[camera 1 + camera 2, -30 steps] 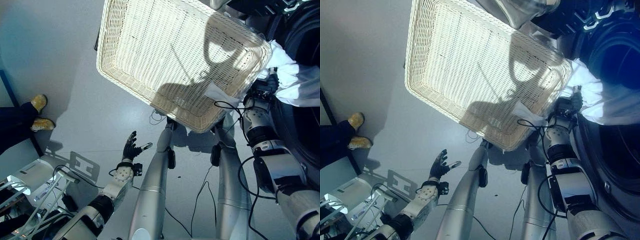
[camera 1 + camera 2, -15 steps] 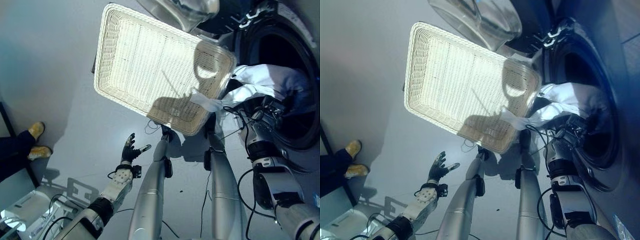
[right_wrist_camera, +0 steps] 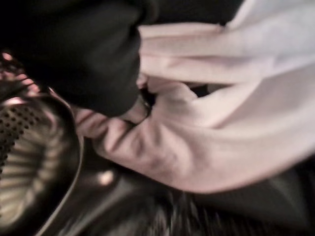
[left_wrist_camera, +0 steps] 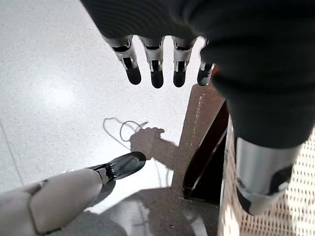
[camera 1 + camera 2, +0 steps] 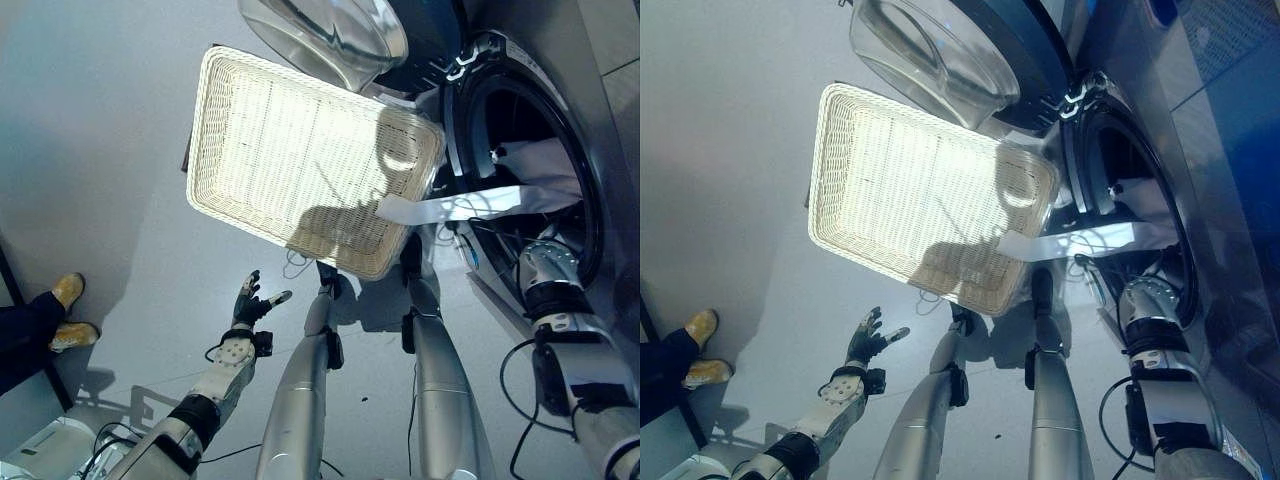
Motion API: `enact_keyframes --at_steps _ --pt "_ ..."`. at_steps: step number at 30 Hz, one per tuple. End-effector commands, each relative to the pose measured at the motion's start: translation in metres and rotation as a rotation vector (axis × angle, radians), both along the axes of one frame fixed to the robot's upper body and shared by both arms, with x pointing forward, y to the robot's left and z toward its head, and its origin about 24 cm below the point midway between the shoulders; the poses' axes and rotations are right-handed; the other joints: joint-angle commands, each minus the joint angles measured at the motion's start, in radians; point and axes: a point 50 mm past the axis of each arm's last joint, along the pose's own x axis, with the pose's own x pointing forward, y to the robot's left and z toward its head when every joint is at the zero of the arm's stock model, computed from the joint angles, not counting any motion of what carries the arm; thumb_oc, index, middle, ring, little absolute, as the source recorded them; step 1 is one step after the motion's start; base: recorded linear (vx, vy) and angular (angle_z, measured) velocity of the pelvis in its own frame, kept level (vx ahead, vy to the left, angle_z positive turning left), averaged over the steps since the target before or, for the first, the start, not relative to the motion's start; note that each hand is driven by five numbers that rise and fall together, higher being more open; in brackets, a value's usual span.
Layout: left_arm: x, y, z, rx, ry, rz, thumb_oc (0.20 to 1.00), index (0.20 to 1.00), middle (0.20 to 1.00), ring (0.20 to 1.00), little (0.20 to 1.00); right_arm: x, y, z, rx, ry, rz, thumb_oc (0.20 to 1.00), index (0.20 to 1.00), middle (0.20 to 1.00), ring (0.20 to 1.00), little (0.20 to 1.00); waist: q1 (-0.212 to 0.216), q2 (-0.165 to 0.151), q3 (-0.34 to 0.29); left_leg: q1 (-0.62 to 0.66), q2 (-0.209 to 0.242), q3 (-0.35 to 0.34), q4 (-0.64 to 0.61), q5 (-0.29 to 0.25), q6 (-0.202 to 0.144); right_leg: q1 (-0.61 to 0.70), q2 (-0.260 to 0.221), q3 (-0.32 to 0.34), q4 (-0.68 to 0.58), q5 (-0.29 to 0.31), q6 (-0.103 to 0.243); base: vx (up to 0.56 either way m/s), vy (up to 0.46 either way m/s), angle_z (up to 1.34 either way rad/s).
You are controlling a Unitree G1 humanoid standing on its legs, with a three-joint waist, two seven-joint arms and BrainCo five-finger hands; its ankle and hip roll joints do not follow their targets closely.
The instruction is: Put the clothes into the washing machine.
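A white garment [image 5: 520,185] hangs out of the washing machine's round opening [image 5: 500,100], and one long strip of it [image 5: 420,208] trails back over the near corner of the wicker basket [image 5: 290,150]. My right arm reaches into the drum. In the right wrist view my right hand [image 3: 88,59] is curled into the bunched white cloth [image 3: 197,132], beside the perforated drum wall [image 3: 24,123]. Low on the left, my left hand [image 5: 246,300] is held open over the floor with its fingers [image 4: 156,73] spread and nothing in it.
The machine's glass door [image 5: 330,35] stands open above the basket's far edge. The basket holds no other clothes. A person's yellow shoes [image 5: 65,292] are on the floor at the far left. A dark stand [image 4: 206,152] sits under the basket's edge.
The camera has tilted up towards the machine. My right hand has carried the white garment from the basket's corner into the drum. My left hand has stayed open in the same pose.
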Motion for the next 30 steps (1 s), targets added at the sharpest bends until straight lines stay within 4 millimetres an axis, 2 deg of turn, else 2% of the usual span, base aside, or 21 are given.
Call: enact_keyframes --at_steps 1,2,3,5,6,7,11,12,15,16,17,18,20,23,24,25,26,27,28,29,30 --pt "-0.017 0.028 -0.013 0.049 0.071 0.045 1.000 1.000 1.000 1.000 1.000 -0.053 -0.075 0.065 0.008 -0.119 -0.267 0.200 0.200 0.200 0.200 0.200 -0.019 -0.006 0.013 -0.015 -0.048 -0.005 0.067 -0.054 -0.023 0.035 0.054 -0.075 0.071 -0.068 0.044 0.05 -0.100 0.04" --pt "-0.017 0.028 -0.013 0.049 0.071 0.045 1.000 1.000 1.000 1.000 1.000 -0.053 -0.075 0.065 0.008 -0.119 -0.267 0.200 0.200 0.200 0.200 0.200 -0.019 -0.006 0.013 -0.015 -0.048 -0.005 0.067 -0.054 -0.023 0.035 0.054 -0.075 0.071 -0.068 0.044 0.05 -0.113 0.06" --pt "-0.019 0.031 -0.012 0.056 0.077 0.036 1.000 1.000 1.000 1.000 1.000 -0.073 -0.089 0.078 0.043 -0.276 -0.398 0.351 0.351 0.351 0.351 0.351 -0.017 -0.004 0.013 -0.020 -0.050 -0.013 0.082 -0.061 -0.024 0.033 0.053 -0.081 0.090 -0.083 0.038 0.06 -0.094 0.03" --pt "-0.019 0.033 -0.011 0.057 0.080 0.029 1.000 1.000 1.000 1.000 1.000 -0.088 -0.091 0.087 0.043 -0.388 -0.510 0.542 0.542 0.542 0.542 0.542 -0.019 0.002 0.013 -0.039 -0.050 -0.018 0.103 -0.059 -0.026 0.016 0.055 -0.083 0.117 -0.091 0.032 0.05 -0.083 0.04" --pt "-0.019 0.033 -0.010 0.054 0.080 0.026 1.000 1.000 1.000 1.000 1.000 -0.091 -0.090 0.088 0.060 -0.409 -0.524 0.802 0.802 0.802 0.802 0.802 -0.019 0.006 0.013 -0.045 -0.051 -0.020 0.113 -0.062 -0.026 0.009 0.055 -0.083 0.130 -0.099 0.030 0.04 -0.036 0.02" --pt "-0.017 0.032 -0.010 0.050 0.080 0.023 1.000 1.000 1.000 1.000 1.000 -0.090 -0.089 0.089 0.092 -0.418 -0.510 1.000 1.000 1.000 1.000 1.000 -0.019 0.010 0.013 -0.050 -0.053 -0.023 0.123 -0.064 -0.026 0.002 0.055 -0.080 0.144 -0.107 0.028 0.06 -0.019 -0.01" --pt "-0.016 0.029 -0.009 0.042 0.083 0.013 1.000 1.000 1.000 1.000 1.000 -0.079 -0.088 0.093 0.096 -0.389 -0.400 1.000 1.000 1.000 1.000 1.000 -0.016 0.020 0.013 -0.053 -0.058 -0.030 0.141 -0.075 -0.025 -0.006 0.051 -0.077 0.175 -0.132 0.027 0.04 -0.011 0.00" --pt "-0.016 0.029 -0.009 0.038 0.079 0.002 1.000 1.000 1.000 1.000 1.000 -0.055 -0.080 0.083 0.142 -0.278 -0.189 1.000 1.000 1.000 1.000 1.000 -0.012 0.032 0.013 -0.064 -0.064 -0.034 0.155 -0.077 -0.023 -0.019 0.048 -0.078 0.192 -0.141 0.024 0.00 0.000 0.00" --pt "-0.016 0.027 -0.009 0.039 0.074 -0.005 1.000 1.000 1.000 1.000 1.000 -0.030 -0.065 0.073 0.136 -0.208 0.002 1.000 1.000 1.000 1.000 1.000 -0.004 0.041 0.013 -0.073 -0.066 -0.034 0.156 -0.075 -0.021 -0.029 0.045 -0.079 0.196 -0.144 0.022 0.01 -0.023 0.05" --pt "-0.016 0.027 -0.009 0.045 0.074 -0.013 1.000 1.000 1.000 1.000 1.000 -0.013 -0.051 0.062 0.119 -0.156 0.155 1.000 1.000 1.000 1.000 1.000 0.002 0.045 0.013 -0.078 -0.067 -0.035 0.158 -0.075 -0.019 -0.032 0.043 -0.082 0.198 -0.145 0.020 0.02 -0.032 0.04" --pt "-0.016 0.027 -0.009 0.046 0.075 -0.014 1.000 1.000 1.000 1.000 1.000 -0.012 -0.051 0.059 0.114 -0.146 0.173 1.000 1.000 1.000 1.000 1.000 0.002 0.045 0.013 -0.077 -0.068 -0.036 0.159 -0.076 -0.019 -0.032 0.042 -0.082 0.200 -0.147 0.020 0.00 -0.046 0.06" --pt "-0.016 0.028 -0.008 0.057 0.073 -0.023 1.000 1.000 1.000 1.000 1.000 0.004 -0.035 0.041 0.053 -0.064 0.359 1.000 1.000 1.000 1.000 1.000 0.009 0.049 0.013 -0.083 -0.070 -0.036 0.163 -0.074 -0.018 -0.036 0.043 -0.084 0.204 -0.149 0.017 0.00 -0.026 0.09" --pt "-0.014 0.030 -0.006 0.060 0.067 -0.022 1.000 1.000 1.000 1.000 1.000 0.014 -0.023 0.031 0.008 0.017 0.494 1.000 1.000 1.000 1.000 1.000 0.014 0.049 0.013 -0.093 -0.068 -0.031 0.165 -0.073 -0.016 -0.046 0.041 -0.087 0.207 -0.148 0.016 -0.01 -0.020 0.09" --pt "-0.011 0.036 -0.002 0.079 0.066 -0.024 1.000 1.000 1.000 1.000 1.000 0.021 -0.011 0.016 -0.169 0.209 0.678 1.000 1.000 1.000 1.000 1.000 0.024 0.047 0.013 -0.104 -0.068 -0.030 0.171 -0.071 -0.013 -0.053 0.038 -0.094 0.208 -0.145 0.014 -0.02 -0.025 0.00" --pt "-0.010 0.038 -0.001 0.086 0.065 -0.027 1.000 1.000 1.000 1.000 1.000 0.019 -0.017 0.016 -0.255 0.269 0.652 1.000 1.000 1.000 1.000 1.000 0.028 0.047 0.013 -0.106 -0.069 -0.031 0.169 -0.071 -0.011 -0.053 0.038 -0.096 0.206 -0.144 0.015 -0.02 -0.028 0.04" --pt "-0.009 0.038 -0.001 0.085 0.064 -0.027 1.000 1.000 1.000 1.000 1.000 0.020 -0.017 0.016 -0.258 0.269 0.653 1.000 1.000 1.000 1.000 1.000 0.028 0.047 0.013 -0.106 -0.068 -0.031 0.169 -0.071 -0.011 -0.054 0.038 -0.097 0.206 -0.144 0.015 -0.02 -0.010 0.07" --pt "-0.010 0.040 0.000 0.085 0.063 -0.027 1.000 1.000 1.000 1.000 1.000 0.016 -0.026 0.027 -0.317 0.234 0.533 1.000 1.000 1.000 1.000 1.000 0.030 0.046 0.013 -0.106 -0.068 -0.031 0.168 -0.071 -0.009 -0.053 0.040 -0.097 0.204 -0.143 0.014 0.00 0.012 0.07" --pt "-0.011 0.038 -0.001 0.082 0.062 -0.026 1.000 1.000 1.000 1.000 1.000 0.014 -0.029 0.036 -0.351 0.159 0.468 1.000 1.000 1.000 1.000 1.000 0.029 0.047 0.013 -0.106 -0.069 -0.032 0.165 -0.072 -0.008 -0.052 0.041 -0.097 0.202 -0.143 0.015 -0.02 0.058 0.05" --pt "-0.015 0.034 -0.004 0.075 0.059 -0.028 1.000 1.000 1.000 1.000 1.000 0.007 -0.032 0.060 -0.434 -0.057 0.272 1.000 1.000 1.000 1.000 1.000 0.026 0.050 0.013 -0.100 -0.072 -0.032 0.156 -0.073 -0.006 -0.049 0.045 -0.093 0.197 -0.144 0.017 -0.02 0.065 0.01" --pt "-0.016 0.034 -0.005 0.073 0.060 -0.027 1.000 1.000 1.000 1.000 1.000 0.006 -0.030 0.061 -0.440 -0.095 0.249 1.000 1.000 1.000 1.000 1.000 0.024 0.049 0.013 -0.098 -0.073 -0.031 0.154 -0.073 -0.006 -0.048 0.046 -0.092 0.196 -0.144 0.017 -0.03 0.102 -0.03" --pt "-0.017 0.029 -0.006 0.066 0.056 -0.027 1.000 1.000 1.000 1.000 1.000 0.001 -0.026 0.064 -0.440 -0.221 0.168 1.000 1.000 1.000 1.000 1.000 0.020 0.052 0.013 -0.094 -0.075 -0.030 0.147 -0.072 -0.007 -0.046 0.047 -0.086 0.190 -0.142 0.020 -0.02 0.088 -0.06"
